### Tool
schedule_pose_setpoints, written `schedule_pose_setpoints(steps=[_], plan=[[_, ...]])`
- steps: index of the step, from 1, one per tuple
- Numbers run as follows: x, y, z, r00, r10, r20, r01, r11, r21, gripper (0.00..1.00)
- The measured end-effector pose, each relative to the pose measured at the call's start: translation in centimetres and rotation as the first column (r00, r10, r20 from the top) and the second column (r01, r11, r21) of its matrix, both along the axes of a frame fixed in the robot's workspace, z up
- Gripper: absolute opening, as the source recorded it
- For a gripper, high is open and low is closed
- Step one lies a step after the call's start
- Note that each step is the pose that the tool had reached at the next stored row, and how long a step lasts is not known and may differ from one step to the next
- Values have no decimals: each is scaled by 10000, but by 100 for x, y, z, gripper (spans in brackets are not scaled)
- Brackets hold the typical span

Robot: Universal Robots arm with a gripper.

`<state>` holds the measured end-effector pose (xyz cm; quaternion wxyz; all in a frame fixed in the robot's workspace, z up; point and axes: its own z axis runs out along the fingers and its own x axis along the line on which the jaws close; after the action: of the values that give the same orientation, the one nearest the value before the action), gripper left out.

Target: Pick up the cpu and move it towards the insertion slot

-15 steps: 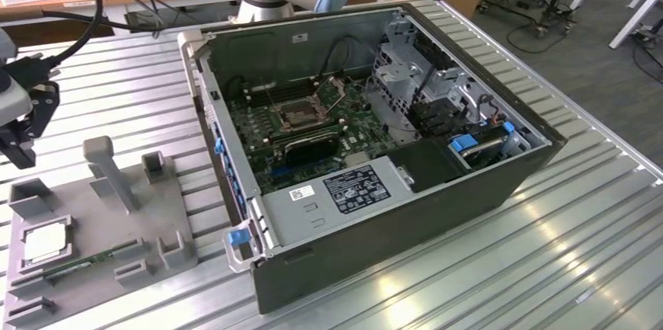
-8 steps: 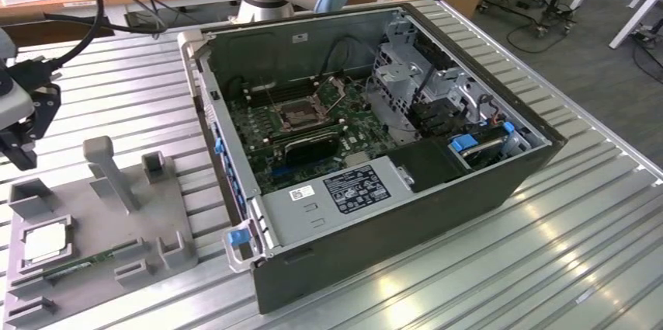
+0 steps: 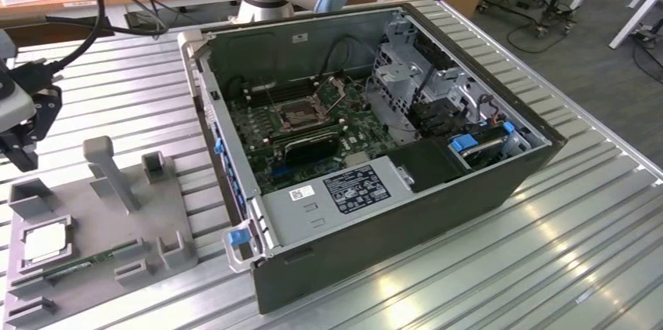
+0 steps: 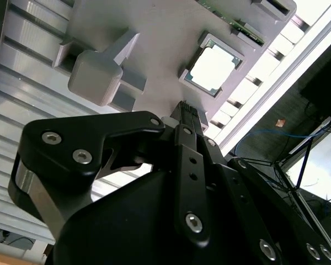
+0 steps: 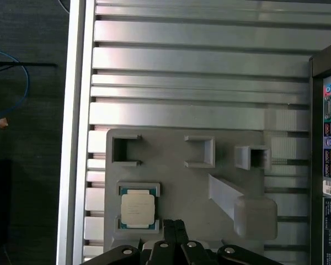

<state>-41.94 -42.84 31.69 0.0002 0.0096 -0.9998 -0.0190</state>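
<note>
**A:** How far along is it?

**B:** Barely started, I'd say. The gripper (image 5: 174,225) hangs over the grey tray (image 5: 182,182), closed up and holding nothing. The cpu (image 3: 43,243) lies in its recess, lower left in the exterior view.

**A:** And the insertion slot (image 3: 298,115)?

**B:** Well apart, upper centre, inside the open computer case (image 3: 414,213). Picking up and carrying are both left.

your exterior view looks down from high on the table (image 3: 580,213) and open case (image 3: 435,217); both wrist views face the grey tray (image 5: 176,193) up close (first straight down, second obliquely past the tool (image 4: 188,112)), shared by all.
</note>
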Motion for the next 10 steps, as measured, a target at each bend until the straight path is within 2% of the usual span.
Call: schedule_pose_setpoints(steps=[10], plan=[[0,0,-37,10000,0,-1,0,10000,-1,11]])
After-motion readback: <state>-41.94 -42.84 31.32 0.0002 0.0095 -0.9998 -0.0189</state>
